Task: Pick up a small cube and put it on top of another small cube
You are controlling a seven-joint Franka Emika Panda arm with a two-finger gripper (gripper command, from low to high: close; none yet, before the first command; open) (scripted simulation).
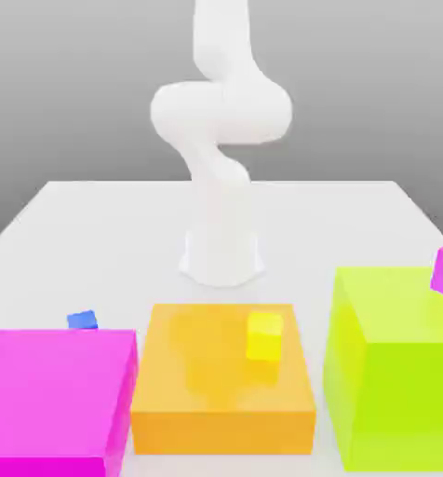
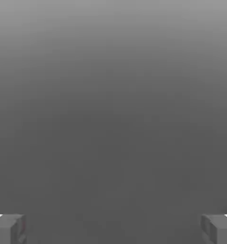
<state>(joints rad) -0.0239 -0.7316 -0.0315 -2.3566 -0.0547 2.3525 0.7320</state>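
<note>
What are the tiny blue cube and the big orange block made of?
Hard to say for sure, since these are simulator renders. The tiny blue cube looks like solid matte plastic: flat colour, sharp edges, no shine. The big orange block looks glossier, maybe smooth plastic, because its top faintly mirrors the small yellow cube on it.

A white table (image 1: 355, 214) lay under soft, even light, its far edge running straight across the exterior view. Behind it rose a plain grey backdrop (image 1: 76, 84), paler near the top and darker toward the table's far edge. The hand view held the same featureless grey, darkening downward.
</note>
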